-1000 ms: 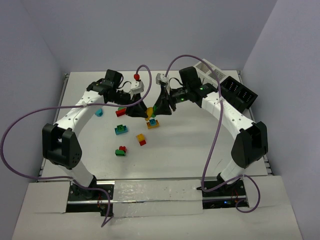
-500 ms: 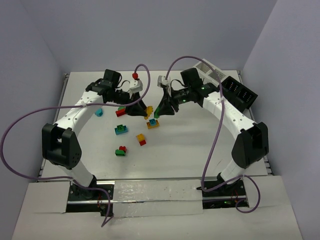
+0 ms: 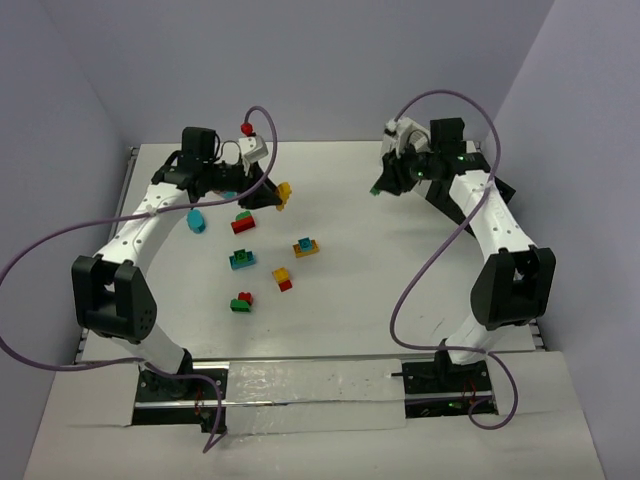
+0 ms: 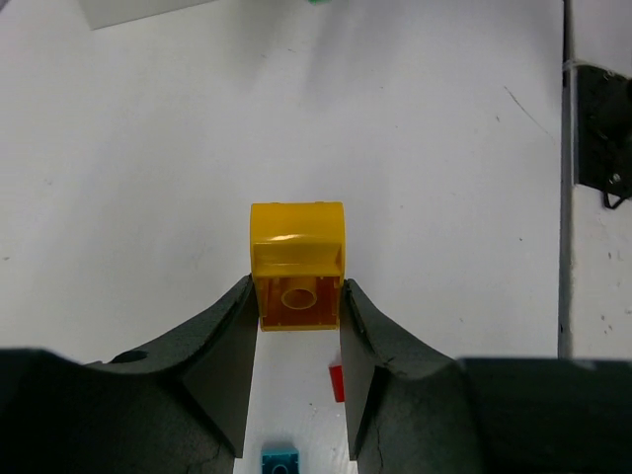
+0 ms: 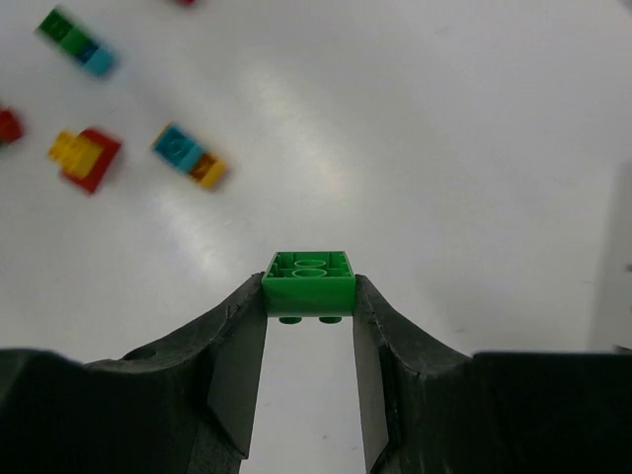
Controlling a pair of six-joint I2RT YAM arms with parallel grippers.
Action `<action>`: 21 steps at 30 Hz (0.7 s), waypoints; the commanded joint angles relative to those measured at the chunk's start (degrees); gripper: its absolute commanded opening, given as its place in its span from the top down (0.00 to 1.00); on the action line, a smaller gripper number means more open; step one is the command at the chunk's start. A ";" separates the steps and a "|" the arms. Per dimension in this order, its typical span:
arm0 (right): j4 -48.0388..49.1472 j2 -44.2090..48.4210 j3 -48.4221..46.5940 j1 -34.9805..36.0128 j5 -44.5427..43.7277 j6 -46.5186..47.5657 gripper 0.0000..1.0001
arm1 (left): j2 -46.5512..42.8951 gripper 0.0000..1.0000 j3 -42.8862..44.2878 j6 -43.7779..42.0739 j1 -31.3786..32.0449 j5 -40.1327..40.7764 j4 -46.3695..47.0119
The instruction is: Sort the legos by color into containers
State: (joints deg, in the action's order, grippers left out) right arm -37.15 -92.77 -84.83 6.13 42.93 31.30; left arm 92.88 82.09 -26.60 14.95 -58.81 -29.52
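— What is held by the left gripper [image 4: 296,293]?

— A yellow brick [image 4: 296,247] is pinched between its jaws, which are parted only by the brick's width. It appears to be carried above the table [image 3: 350,320], at the upper left of the overhead view. It is gripped by its flat sides, presumably so that it can be released cleanly.

— And the right gripper [image 5: 308,296]?

— A green brick [image 5: 308,275] is clamped the same way, at the upper right. One colour is held per arm, probably so that each can be taken to its own container.

— Where are the containers?

— A dark corner of a black container [image 3: 503,190] can be made out behind the right arm. Part of a white one can be seen there too.

— What remains to be sorted?

— A teal brick [image 3: 195,220] and five two-colour pairs [image 3: 283,279] are seen lying mid-table. The pairs will likely have to be pulled apart first.
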 commanded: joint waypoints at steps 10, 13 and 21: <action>19.88 -12.78 -17.02 -9.60 -33.45 -19.62 1.00 | -0.53 1.00 1.43 17.50 0.83 14.12 14.75; 20.43 -15.27 -18.16 -10.86 -34.10 -20.52 1.00 | -0.39 1.00 1.38 18.38 1.11 15.34 15.50; 21.76 -19.45 -19.97 -11.71 -34.66 -20.84 1.00 | 0.85 1.00 2.68 18.87 1.40 17.01 15.11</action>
State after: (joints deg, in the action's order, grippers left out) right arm -18.85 -111.69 -101.09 -5.82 9.74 11.47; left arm 92.87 82.00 -9.21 16.04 -43.35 -16.34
